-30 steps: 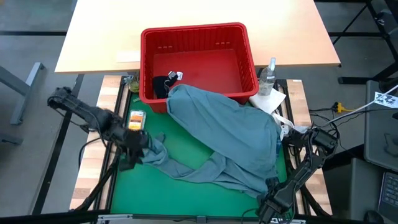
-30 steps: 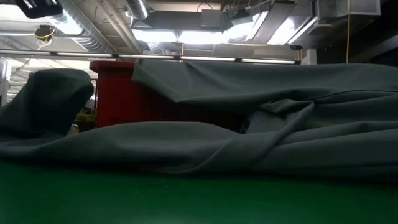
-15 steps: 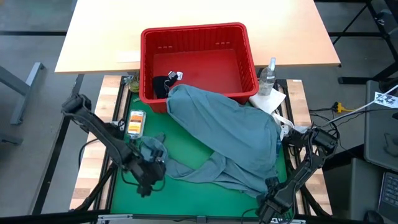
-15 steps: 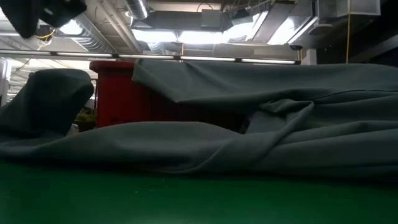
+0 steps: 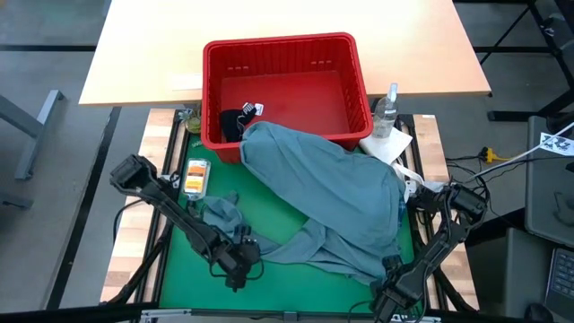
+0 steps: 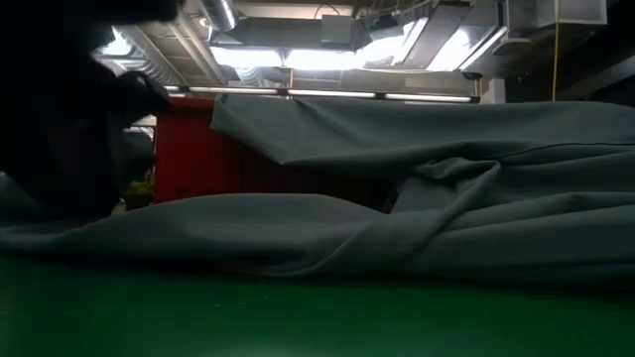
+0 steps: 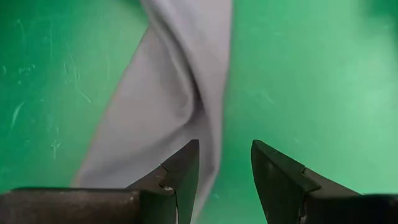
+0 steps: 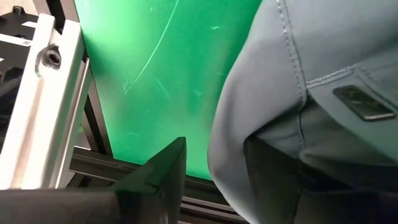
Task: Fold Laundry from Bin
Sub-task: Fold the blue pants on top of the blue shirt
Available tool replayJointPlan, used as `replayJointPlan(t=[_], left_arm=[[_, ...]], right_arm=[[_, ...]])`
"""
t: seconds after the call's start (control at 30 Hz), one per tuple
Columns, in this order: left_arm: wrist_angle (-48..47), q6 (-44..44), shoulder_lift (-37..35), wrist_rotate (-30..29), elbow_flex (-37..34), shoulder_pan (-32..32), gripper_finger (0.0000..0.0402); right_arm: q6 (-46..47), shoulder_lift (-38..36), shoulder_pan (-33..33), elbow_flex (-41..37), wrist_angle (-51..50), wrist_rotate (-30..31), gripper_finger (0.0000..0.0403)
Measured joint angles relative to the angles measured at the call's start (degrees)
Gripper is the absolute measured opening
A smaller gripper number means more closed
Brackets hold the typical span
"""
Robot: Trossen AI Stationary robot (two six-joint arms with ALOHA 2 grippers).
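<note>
The big grey-blue garment (image 5: pixel 332 193) is sprawling over the green mat (image 5: pixel 269 211) with one end hanging on the red bin (image 5: pixel 285 85), while the left gripper (image 5: pixel 237 261) is hovering with fingers spread over a sleeve and the right gripper (image 5: pixel 392 267) is open at its edge.

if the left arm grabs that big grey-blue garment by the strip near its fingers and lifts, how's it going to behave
Probably floppy: the grey-blue garment lies in soft folds, draped over the red bin rim. It would likely trail and drag rather than lift whole, since it covers much of the green mat. The left gripper stands open over a narrow strip, which may slip or bunch.
</note>
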Motion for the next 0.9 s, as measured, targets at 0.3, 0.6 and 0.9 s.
replayJointPlan(t=[0.3,0.6,0.9], left_arm=[[2.8,-0.8,4.2,0.5,0.0,1.4,0.0119],[0.9,-3.4,0.2,1.5,0.0,4.0,0.0005],[-9.0,-5.1,-11.3,3.1,0.0,11.3,0.0002]], right_arm=[[0.0,0.0,0.0,0.0,0.0,0.0,0.0166],[0.1,0.0,0.0,0.0,0.0,0.1,0.0166],[0.1,0.0,0.0,0.0,0.0,0.1,0.0166]])
